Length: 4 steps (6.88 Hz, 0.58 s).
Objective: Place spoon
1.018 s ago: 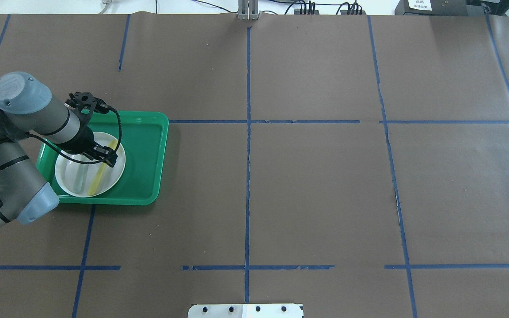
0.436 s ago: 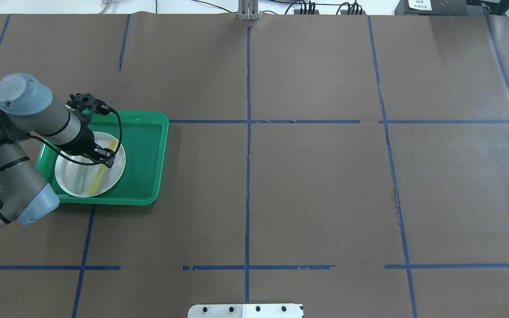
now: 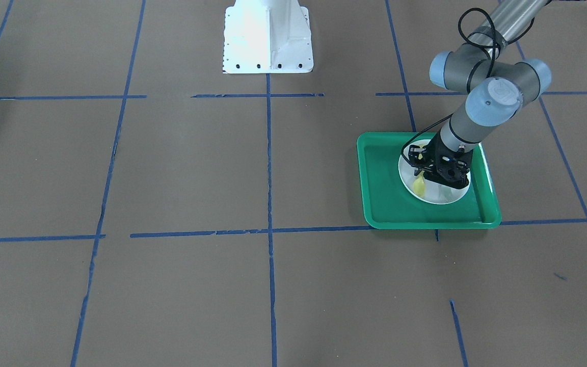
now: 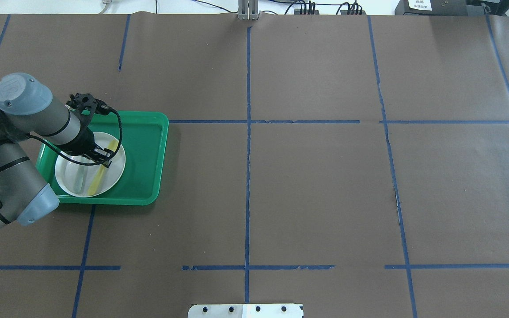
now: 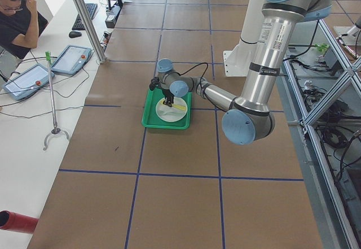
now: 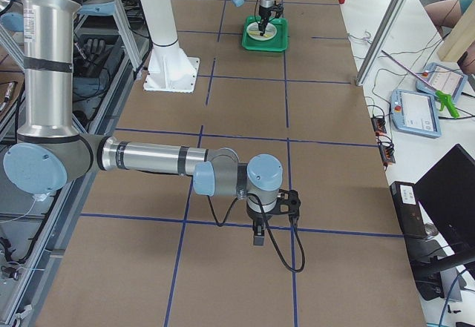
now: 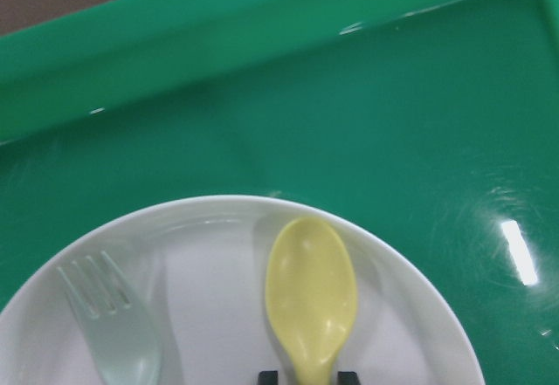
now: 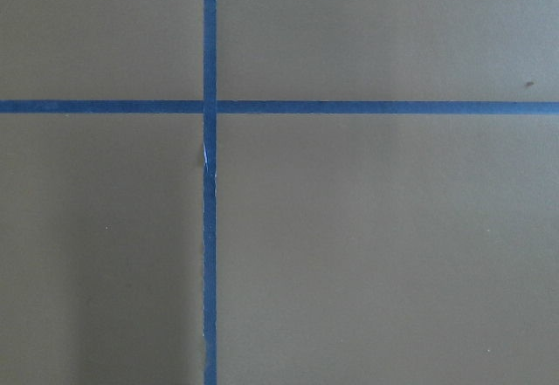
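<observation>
Spoon (image 7: 311, 293) lies on plate (image 7: 218, 271), bowl pointing away from robot; left tool (image 7: 309, 374) straddles handle, clamping unclear.

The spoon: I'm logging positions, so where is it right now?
In the overhead view the spoon lies at far left on the white plate in the green tray, just right of the fork, the left gripper straddling its handle.

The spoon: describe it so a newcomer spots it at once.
Find the green tray on the overhead view's left; a white plate sits in it. The spoon lies on it, pale yellow with an oval bowl, unlike the grey-green fork beside it.
</observation>
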Available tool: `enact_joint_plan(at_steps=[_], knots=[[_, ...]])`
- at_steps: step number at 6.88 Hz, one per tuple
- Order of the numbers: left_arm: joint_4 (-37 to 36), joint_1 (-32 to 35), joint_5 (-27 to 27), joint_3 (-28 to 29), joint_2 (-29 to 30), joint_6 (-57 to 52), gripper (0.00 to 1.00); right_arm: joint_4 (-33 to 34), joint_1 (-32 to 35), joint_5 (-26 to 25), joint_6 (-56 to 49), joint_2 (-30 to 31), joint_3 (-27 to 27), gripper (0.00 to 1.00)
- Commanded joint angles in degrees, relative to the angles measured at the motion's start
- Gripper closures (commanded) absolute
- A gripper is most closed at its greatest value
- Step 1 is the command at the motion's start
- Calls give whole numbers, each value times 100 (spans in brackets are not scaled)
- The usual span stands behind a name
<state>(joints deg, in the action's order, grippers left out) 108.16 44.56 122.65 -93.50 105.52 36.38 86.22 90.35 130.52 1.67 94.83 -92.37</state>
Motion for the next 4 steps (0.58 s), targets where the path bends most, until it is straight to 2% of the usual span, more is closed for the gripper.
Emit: enact_joint_plan(at_steps=[1, 4], knots=[[-137, 0, 22, -54, 4, 62, 100, 0, 0, 0, 0, 0, 0, 0], [-146, 9, 22, -72, -5, 245, 100, 0, 0, 0, 0, 0, 0, 0]])
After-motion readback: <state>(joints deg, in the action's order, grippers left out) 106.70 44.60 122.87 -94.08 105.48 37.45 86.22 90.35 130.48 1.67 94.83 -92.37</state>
